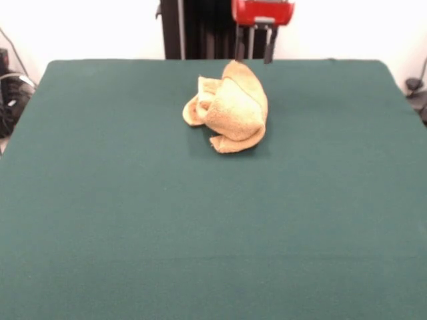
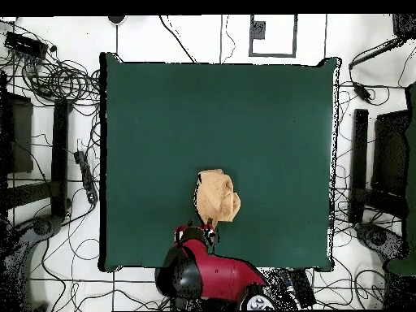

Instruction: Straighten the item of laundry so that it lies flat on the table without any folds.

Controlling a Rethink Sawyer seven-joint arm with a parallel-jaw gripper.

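The yellow-orange towel [image 1: 230, 107] lies crumpled in a rounded heap with several folds on the green table [image 1: 133, 233], near the far edge by the robot. In the overhead view the towel [image 2: 217, 196] sits on the table [image 2: 162, 122] near its bottom edge, just above the arm. My gripper [image 1: 254, 48] hangs at the top of the front view, just behind the towel's far end and above it. Its two dark fingers stand apart with nothing between them. In the overhead view the gripper [image 2: 203, 233] sits at the towel's lower edge.
The red arm [image 2: 213, 275] reaches over the table's bottom edge in the overhead view. The black pedestal [image 1: 200, 30] stands behind the table. Cables [image 2: 57, 81] and stands [image 2: 357, 162] lie on the floor around the table.
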